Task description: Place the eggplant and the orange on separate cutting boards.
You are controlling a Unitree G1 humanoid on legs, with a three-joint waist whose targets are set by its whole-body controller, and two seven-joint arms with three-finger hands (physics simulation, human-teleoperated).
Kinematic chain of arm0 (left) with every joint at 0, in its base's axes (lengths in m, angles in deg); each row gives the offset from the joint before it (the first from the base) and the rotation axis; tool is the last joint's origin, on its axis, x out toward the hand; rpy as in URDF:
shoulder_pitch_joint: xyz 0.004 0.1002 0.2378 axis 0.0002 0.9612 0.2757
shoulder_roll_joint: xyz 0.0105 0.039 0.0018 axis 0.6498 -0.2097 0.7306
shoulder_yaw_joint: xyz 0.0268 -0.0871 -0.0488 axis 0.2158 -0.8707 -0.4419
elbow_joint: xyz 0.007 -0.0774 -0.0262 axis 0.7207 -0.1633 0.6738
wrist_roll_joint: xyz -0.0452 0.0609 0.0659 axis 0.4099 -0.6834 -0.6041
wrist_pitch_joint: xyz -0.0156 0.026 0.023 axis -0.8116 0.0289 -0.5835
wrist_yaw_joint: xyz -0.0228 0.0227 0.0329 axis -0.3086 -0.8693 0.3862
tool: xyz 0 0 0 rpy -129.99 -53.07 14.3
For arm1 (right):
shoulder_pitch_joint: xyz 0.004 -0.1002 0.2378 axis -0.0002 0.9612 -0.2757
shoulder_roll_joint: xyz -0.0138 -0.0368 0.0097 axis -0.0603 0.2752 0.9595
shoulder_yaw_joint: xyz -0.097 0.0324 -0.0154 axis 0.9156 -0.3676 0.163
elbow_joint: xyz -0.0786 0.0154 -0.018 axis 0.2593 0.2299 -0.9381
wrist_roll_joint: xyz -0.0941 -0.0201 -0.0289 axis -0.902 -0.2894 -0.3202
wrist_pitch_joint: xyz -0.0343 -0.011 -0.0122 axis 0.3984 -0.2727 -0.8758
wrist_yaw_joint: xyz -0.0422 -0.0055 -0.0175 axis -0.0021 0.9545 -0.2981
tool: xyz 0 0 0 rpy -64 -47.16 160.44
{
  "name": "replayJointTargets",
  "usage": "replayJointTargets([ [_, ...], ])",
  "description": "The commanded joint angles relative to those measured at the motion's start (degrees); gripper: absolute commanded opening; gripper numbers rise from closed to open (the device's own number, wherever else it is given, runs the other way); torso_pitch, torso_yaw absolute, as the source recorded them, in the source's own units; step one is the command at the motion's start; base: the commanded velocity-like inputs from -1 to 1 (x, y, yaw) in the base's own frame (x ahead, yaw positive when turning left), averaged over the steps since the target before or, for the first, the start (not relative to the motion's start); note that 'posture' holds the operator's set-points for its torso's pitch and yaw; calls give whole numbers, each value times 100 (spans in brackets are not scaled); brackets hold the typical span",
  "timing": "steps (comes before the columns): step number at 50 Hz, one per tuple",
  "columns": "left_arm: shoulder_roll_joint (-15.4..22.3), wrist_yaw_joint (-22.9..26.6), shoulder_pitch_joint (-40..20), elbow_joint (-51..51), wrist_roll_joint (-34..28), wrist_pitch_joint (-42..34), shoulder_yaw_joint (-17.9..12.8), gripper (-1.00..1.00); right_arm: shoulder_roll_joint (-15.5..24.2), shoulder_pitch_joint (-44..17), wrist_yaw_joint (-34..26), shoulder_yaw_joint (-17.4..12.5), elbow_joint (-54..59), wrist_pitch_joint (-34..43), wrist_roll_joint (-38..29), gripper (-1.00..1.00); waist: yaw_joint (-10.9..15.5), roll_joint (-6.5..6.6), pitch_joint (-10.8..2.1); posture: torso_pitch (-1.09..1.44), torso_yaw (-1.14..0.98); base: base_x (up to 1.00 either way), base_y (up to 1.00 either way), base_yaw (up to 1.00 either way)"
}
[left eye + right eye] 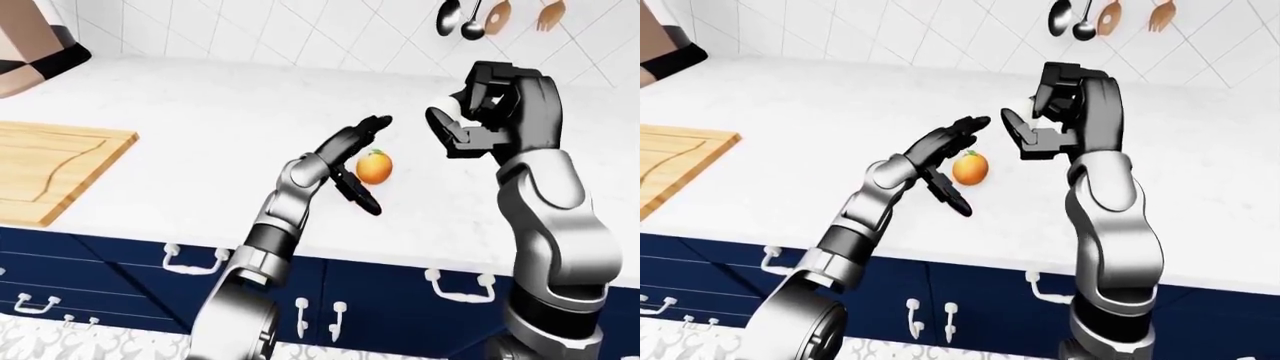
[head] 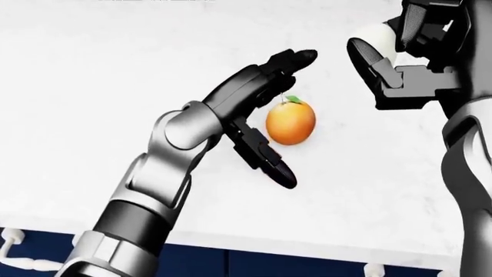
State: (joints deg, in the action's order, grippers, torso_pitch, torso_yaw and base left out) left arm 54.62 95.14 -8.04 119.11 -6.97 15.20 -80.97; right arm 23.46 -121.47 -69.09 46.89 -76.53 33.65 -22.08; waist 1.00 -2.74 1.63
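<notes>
The orange (image 2: 290,122), with a small green leaf, lies on the white counter (image 2: 92,86). My left hand (image 2: 265,118) is open just left of it. Its fingers (image 2: 288,60) reach past the orange's top and its thumb (image 2: 269,164) points down-right below it. I cannot tell whether the hand touches the orange. My right hand (image 2: 400,55) is raised at the upper right, fingers curled, with a white rounded thing (image 2: 382,34) showing between them. I cannot tell what that thing is. One wooden cutting board (image 1: 50,169) lies at the far left.
Navy drawers with white handles (image 1: 190,259) run below the counter's near edge. Spoons and utensils (image 1: 470,19) hang on the tiled wall at the top right. A brown and black object (image 1: 40,45) stands at the top left.
</notes>
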Motion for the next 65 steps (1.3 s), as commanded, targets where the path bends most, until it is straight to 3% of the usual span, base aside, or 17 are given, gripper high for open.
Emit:
replayJointTargets([
  [1, 9, -39, -202, -227, 5, 132, -25, 57, 63, -128, 25, -72, -157, -252, -9, -100, -4, -29, -162, 0, 0, 0, 0, 0],
  [6, 13, -71, -232, -121, -52, 176, -32, 26, 116, -173, 43, -136, -253, -142, 51, -100, 2, -41, -163, 0, 0, 0, 0, 0],
  [13, -4, -93, -246, 33, -140, 276, -10, 15, 224, -174, 107, -238, -477, 27, 202, -100, 8, -56, -159, 0, 0, 0, 0, 0],
  [14, -14, -91, -237, 44, -158, 297, -1, 1, 253, -244, 128, -252, -517, 128, 235, -100, 11, -56, -157, 0, 0, 0, 0, 0],
  [23, -58, -126, -177, 65, -255, 330, 16, -25, 351, -269, 263, -357, -862, 385, 436, -100, 14, -72, -168, 0, 0, 0, 0, 0],
  [28, -75, -131, -162, 77, -288, 343, 20, -51, 409, -254, 367, -451, -1066, 532, 602, -100, 18, -85, -172, 0, 0, 0, 0, 0],
  [32, -92, -143, -135, 113, -316, 376, 30, -57, 468, -351, 482, -526, -1197, 730, 783, -100, 19, -92, -174, 0, 0, 0, 0, 0],
  [36, -83, -154, -157, 74, -333, 350, 17, -83, 489, -252, 559, -543, -1229, 681, 871, -100, 21, -92, -172, 0, 0, 0, 0, 0],
  [37, -73, -182, -180, 43, -327, 332, -1, -100, 500, -229, 573, -539, -1257, 692, 893, -100, 25, -94, -173, 0, 0, 0, 0, 0],
  [44, 67, -269, -356, -477, -174, -44, -118, -100, 479, -123, 637, -464, -1234, 562, 911, -100, 16, -89, -153, 0, 0, 0, 0, 0],
  [52, 308, -465, -448, -1857, 150, -994, -243, -100, 458, -30, 482, -321, -1228, 462, 849, -100, -1, -47, -99, 0, 0, 0, 0, 0],
  [55, 394, -516, -438, -2130, 236, -1185, -265, -100, 394, -8, 465, -392, -1252, 440, 835, -100, -5, -29, -84, 0, 0, 0, 0, 0],
  [65, 914, -1160, -74, -3769, 778, -2223, -583, -100, 367, 96, 343, -321, -1327, 305, 650, -100, -36, 38, -63, 0, 0, 0, 0, 0],
])
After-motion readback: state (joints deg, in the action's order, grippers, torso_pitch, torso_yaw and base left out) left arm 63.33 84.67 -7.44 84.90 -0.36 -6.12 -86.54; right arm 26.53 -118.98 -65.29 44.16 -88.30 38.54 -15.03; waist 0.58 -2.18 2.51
